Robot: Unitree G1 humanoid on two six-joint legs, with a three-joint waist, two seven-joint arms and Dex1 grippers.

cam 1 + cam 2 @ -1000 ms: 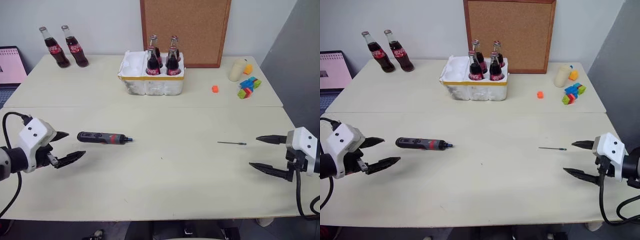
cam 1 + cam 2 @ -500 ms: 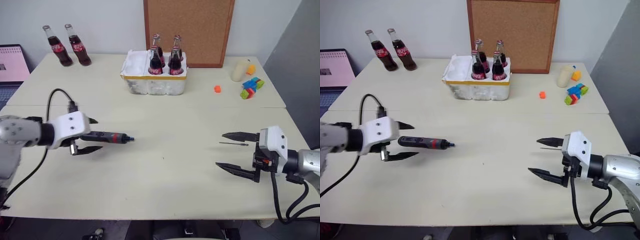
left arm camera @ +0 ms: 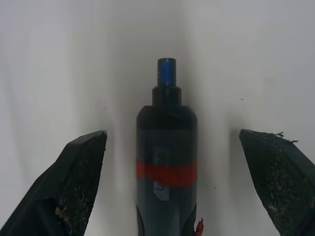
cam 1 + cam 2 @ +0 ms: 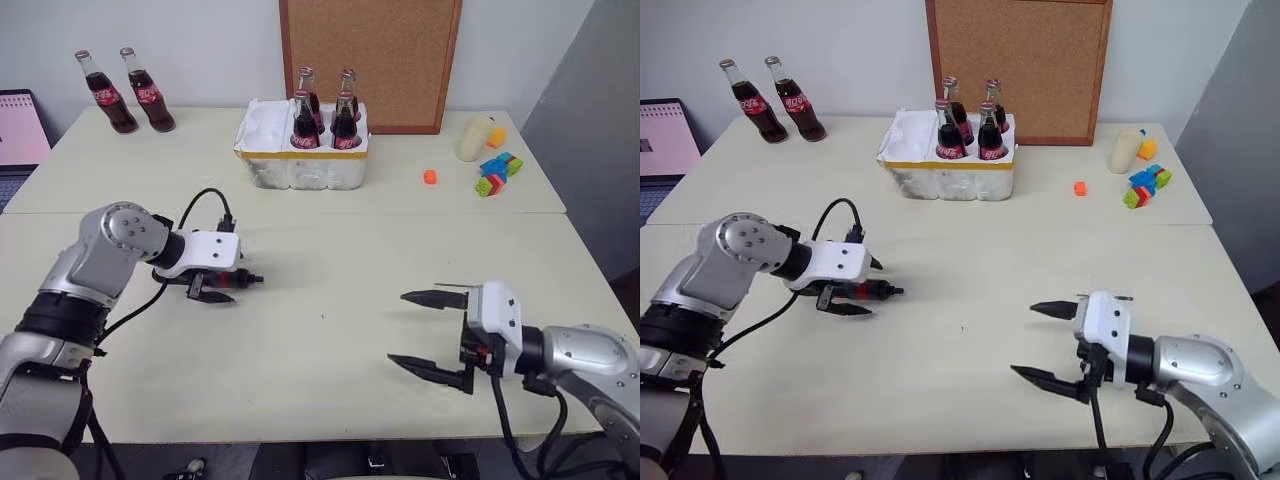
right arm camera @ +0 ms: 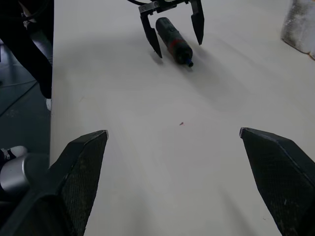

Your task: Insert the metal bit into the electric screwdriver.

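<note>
1. Right now my left gripper (image 3: 170,182) straddles the electric screwdriver (image 3: 166,162) lying on the table (image 4: 320,350), fingers spread wide on either side, not touching it.
2. My right gripper (image 4: 420,333) hangs over the table's right side, fingers wide apart, holding nothing.
3. Just beside its upper finger I see an end of the metal bit (image 4: 1123,297).
</note>
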